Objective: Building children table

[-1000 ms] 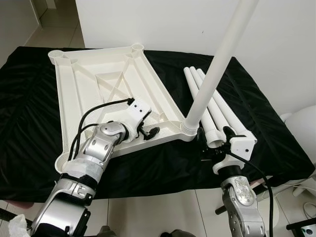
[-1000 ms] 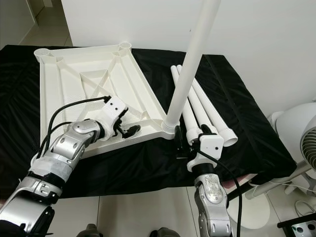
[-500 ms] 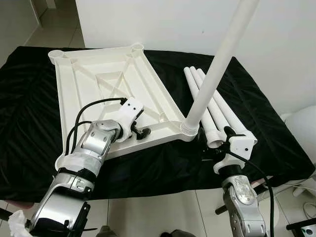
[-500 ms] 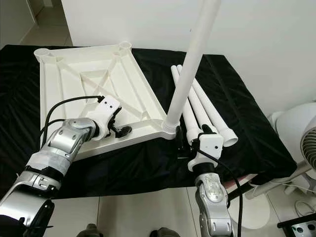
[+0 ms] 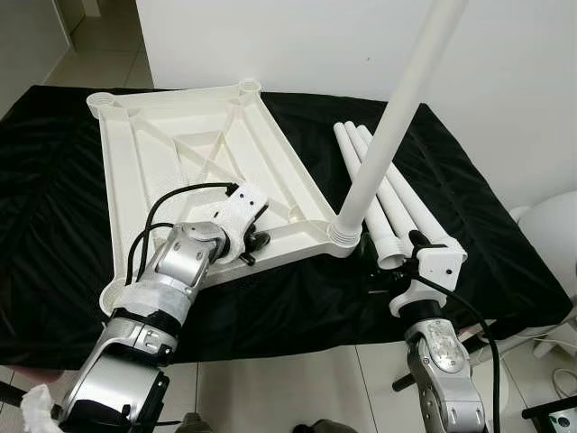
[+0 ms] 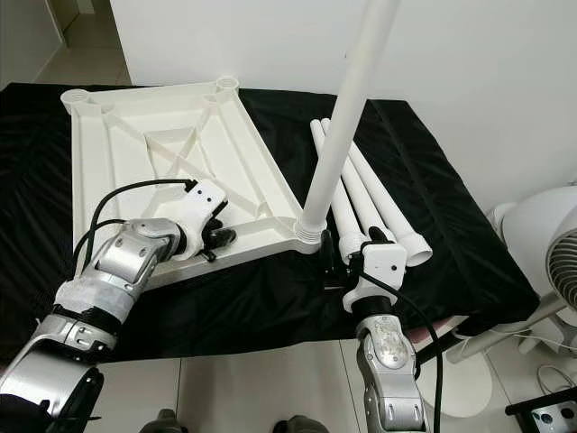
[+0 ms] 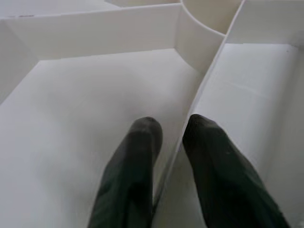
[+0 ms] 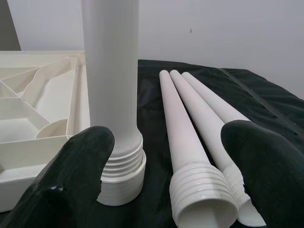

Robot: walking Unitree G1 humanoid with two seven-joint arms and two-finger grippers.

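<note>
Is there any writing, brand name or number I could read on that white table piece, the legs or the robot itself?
None can be read.
The upturned white tabletop: plain ribs, no lettering.
The upright leg and the three loose legs: plain.
The black cloth: plain.
The left tool and right tool: plain black fingers.
The white fan at the right edge: no readable marking.

The left gripper (image 6: 219,238) rests on the upturned white tabletop (image 6: 135,144), 1 leg (image 6: 347,117) standing in its corner.
</note>
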